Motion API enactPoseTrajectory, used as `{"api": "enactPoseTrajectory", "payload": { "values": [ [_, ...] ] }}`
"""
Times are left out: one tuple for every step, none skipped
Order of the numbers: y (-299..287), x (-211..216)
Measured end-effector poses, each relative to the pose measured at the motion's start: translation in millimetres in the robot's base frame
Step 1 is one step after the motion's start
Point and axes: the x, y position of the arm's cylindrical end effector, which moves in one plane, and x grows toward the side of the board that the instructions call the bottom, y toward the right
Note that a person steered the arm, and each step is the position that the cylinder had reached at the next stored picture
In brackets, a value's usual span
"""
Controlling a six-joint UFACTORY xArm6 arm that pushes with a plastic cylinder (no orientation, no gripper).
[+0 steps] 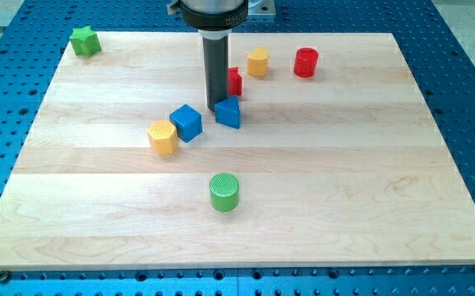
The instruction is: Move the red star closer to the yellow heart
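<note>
The red star (235,82) lies in the upper middle of the board, its left part hidden behind my rod. My tip (218,108) rests just left of and below it, against the top left of a blue wedge-like block (228,113). A yellow block that looks like a hexagon (163,136) lies to the lower left, touching a blue cube (186,122). A second yellow block (258,62), the heart, sits just right of and above the red star.
A red cylinder (306,62) stands at the upper right. A green star (84,40) sits at the board's top left corner. A green cylinder (224,191) stands below the middle. The wooden board (385,205) lies on a blue perforated table.
</note>
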Motion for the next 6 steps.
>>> {"api": "enactPoseTrajectory", "payload": {
  "values": [
    [-11, -14],
    [2, -29],
    [27, -29],
    [53, -25],
    [93, 26],
    [122, 13]
  ]
}}
